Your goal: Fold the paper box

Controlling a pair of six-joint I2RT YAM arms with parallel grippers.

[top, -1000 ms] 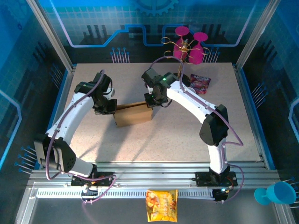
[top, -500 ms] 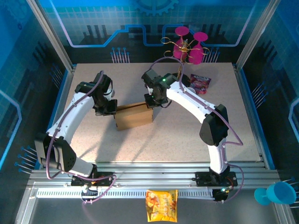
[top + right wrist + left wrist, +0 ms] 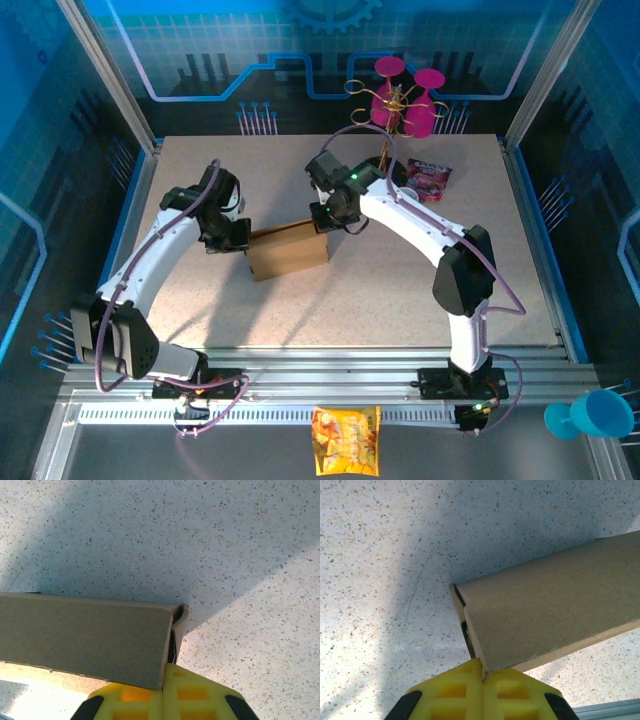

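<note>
Speckled table, paper box, snack packet

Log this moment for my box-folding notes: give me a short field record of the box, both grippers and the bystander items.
paper box: brown cardboard, resting on the table, between the two arms
left gripper: shut on the box's left end, pinching a cardboard edge
right gripper: shut on the box's right end, pinching a cardboard edge
snack bag: yellow-orange, in front of the arm bases, off the tabletop
red packet: far right of the table, apart from the box
</note>
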